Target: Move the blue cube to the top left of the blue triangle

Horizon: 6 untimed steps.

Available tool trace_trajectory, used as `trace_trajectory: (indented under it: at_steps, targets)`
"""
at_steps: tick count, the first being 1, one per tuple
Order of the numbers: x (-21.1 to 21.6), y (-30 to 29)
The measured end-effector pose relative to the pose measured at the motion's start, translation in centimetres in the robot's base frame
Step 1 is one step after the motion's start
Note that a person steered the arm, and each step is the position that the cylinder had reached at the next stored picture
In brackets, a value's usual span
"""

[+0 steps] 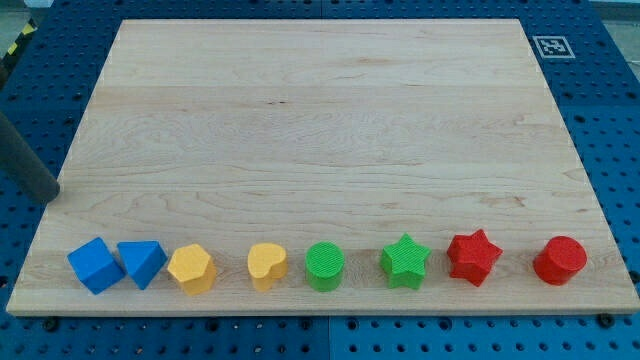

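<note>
Blocks number eight, in one row along the surface near the view's bottom; two blue, two yellow, two green, two red; from the view's left: blue cube touching blue triangle, yellow hexagon, yellow heart, green cylinder, green star, red star, red cylinder; my tip sits at the surface's left edge, above the cube, well apart; no gripper is fitted.
</note>
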State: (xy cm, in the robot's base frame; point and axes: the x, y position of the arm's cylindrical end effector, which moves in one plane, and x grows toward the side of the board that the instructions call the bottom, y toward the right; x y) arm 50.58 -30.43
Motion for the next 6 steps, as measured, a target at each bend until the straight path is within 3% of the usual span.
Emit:
trace_trajectory:
  at_steps: [1, 2, 3, 5, 6]
  targets:
    - [7.2, 0.0]
    - [10.9, 0.3]
    - [11.1, 0.9]
    - [11.2, 9.5]
    - [11.1, 9.5]
